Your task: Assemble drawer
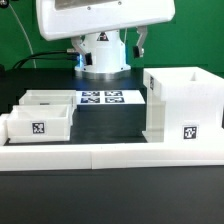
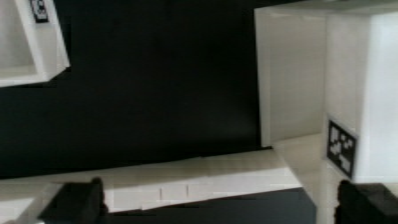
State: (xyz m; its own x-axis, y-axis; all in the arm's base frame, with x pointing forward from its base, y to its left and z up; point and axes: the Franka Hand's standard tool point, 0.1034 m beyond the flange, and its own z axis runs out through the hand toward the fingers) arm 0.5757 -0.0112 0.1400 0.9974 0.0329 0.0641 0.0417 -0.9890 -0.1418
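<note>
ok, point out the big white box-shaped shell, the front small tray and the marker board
large white plastic box-shaped shell [image 1: 192,105]: exterior view, front wall.
front small white open-topped tray [image 1: 38,128]: exterior view, tagged front wall.
flat white marker board [image 1: 100,98]: exterior view, centre.

Drawer [image 1: 183,100] — smooth, matt white plastic

We are seeing a glossy white rounded arm shell [image 1: 100,18] nearer the camera than the marker board [image 1: 100,98], a bluish band tinting its white cylindrical joint [image 1: 100,58], and two blocky black fingers [image 2: 79,203].
</note>
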